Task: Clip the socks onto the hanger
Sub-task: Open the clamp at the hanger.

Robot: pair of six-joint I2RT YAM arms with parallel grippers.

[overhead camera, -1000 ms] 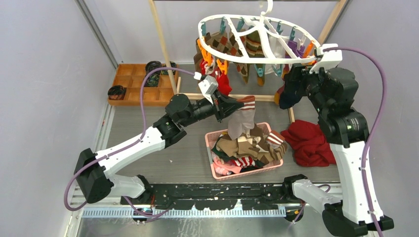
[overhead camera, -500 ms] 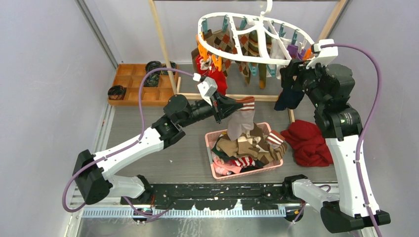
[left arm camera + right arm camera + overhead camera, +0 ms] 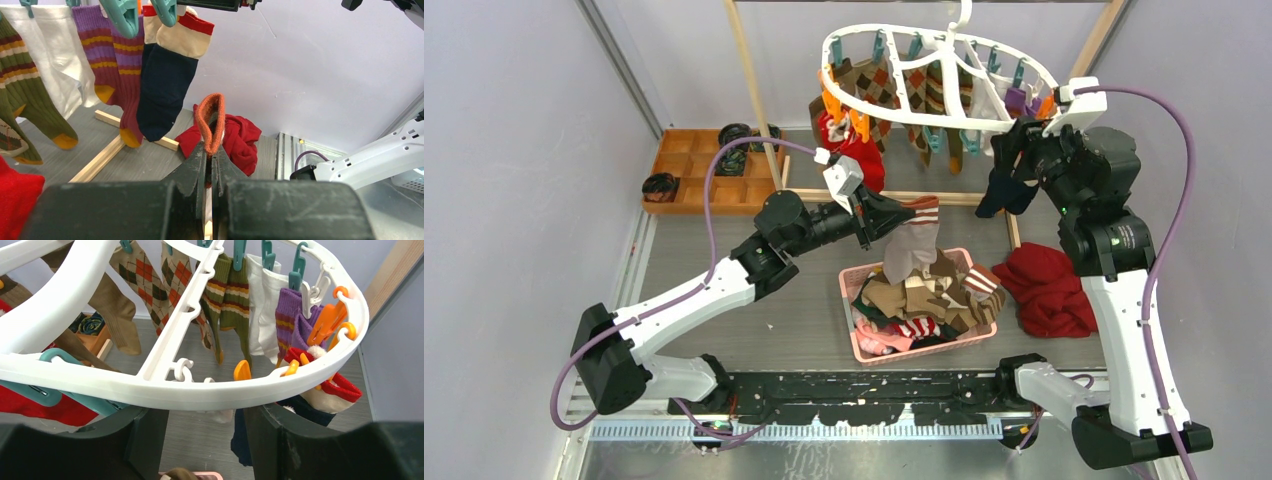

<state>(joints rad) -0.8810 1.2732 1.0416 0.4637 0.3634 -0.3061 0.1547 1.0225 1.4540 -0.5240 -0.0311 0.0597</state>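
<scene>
The white oval hanger [image 3: 944,75] hangs at the top with several socks clipped to it: brown argyle [image 3: 150,275], green striped [image 3: 230,295], white [image 3: 265,300], purple striped [image 3: 287,315] and a navy one [image 3: 165,85] with a red and cream cuff. My left gripper [image 3: 209,150] is shut on the orange-red cuff of a sock [image 3: 210,120]. That grey sock [image 3: 909,245] dangles over the basket. My right gripper [image 3: 205,412] is at the hanger's near right rim [image 3: 200,390], its jaws apart just under the rim and beside the navy sock.
A pink basket [image 3: 854,340] heaped with socks sits mid-table. A red cloth [image 3: 1049,290] lies to its right. A wooden tray [image 3: 694,170] with black rolls stands at the back left. Wooden rack posts [image 3: 754,90] and a base bar [image 3: 954,198] stand behind.
The right arm has shifted left at the rim, and its jaws have narrowed. The hanger has swung a little to the left. The left arm and its sock have stayed still.
</scene>
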